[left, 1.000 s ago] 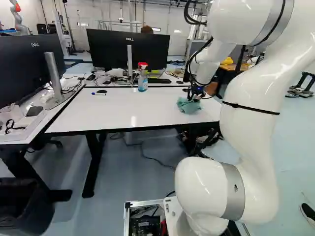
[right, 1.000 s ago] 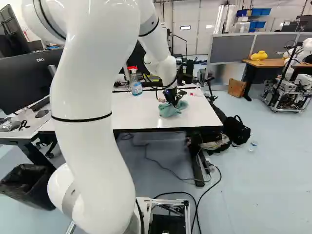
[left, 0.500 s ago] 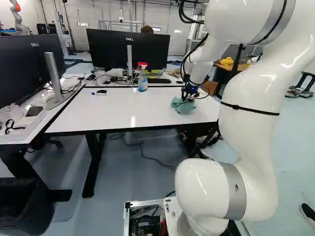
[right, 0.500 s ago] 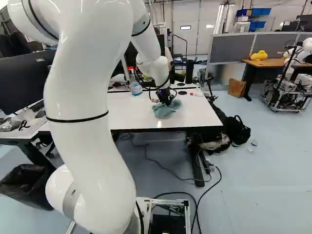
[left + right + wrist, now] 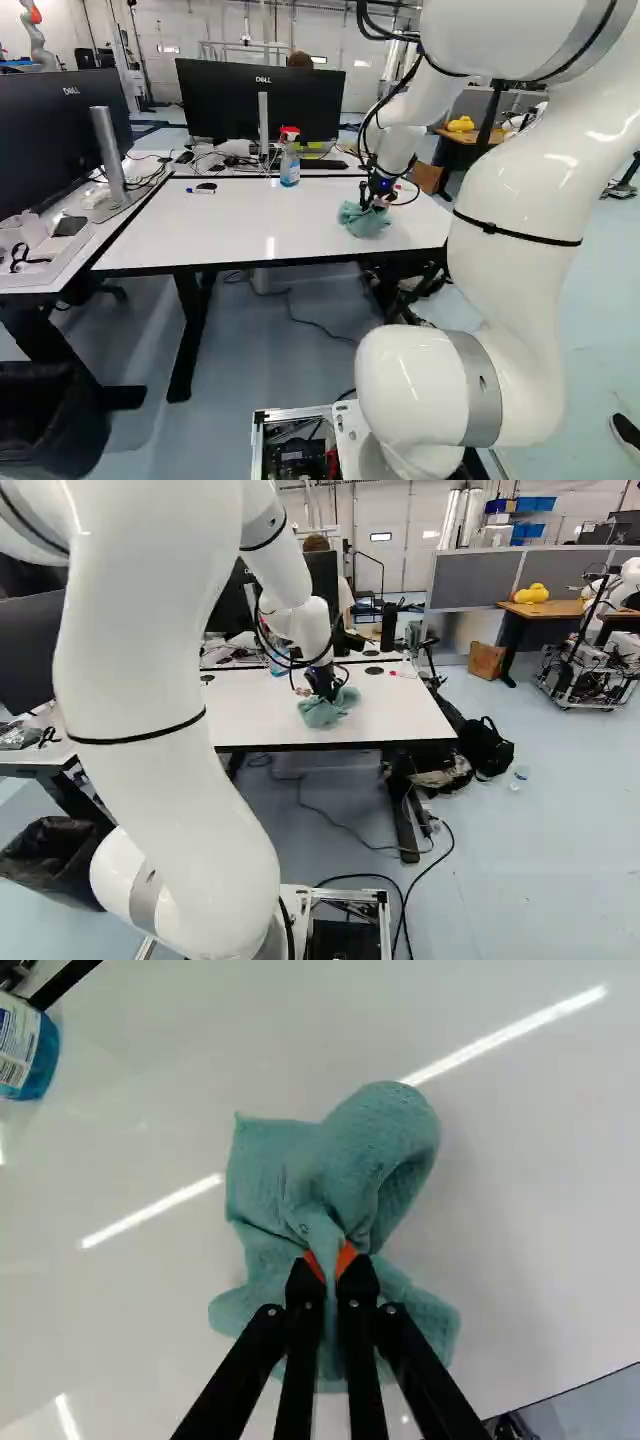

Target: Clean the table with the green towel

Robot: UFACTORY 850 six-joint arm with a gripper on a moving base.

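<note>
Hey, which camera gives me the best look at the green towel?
The wrist view: it looks along the gripper at the green towel from close up, showing its folds and the part pinched between both fingers. Both base views show it only small, bunched on the table beneath the gripper.

Lighting is bright. Glare marks the desk near its front edge; streaked reflections flank the towel, with faint shadow beside it.

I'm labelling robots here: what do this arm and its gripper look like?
The arm is glossy white and rounded, with grey bands, a black strap and black cables near its wrist. The gripper is black, with two orange-padded fingers.
</note>
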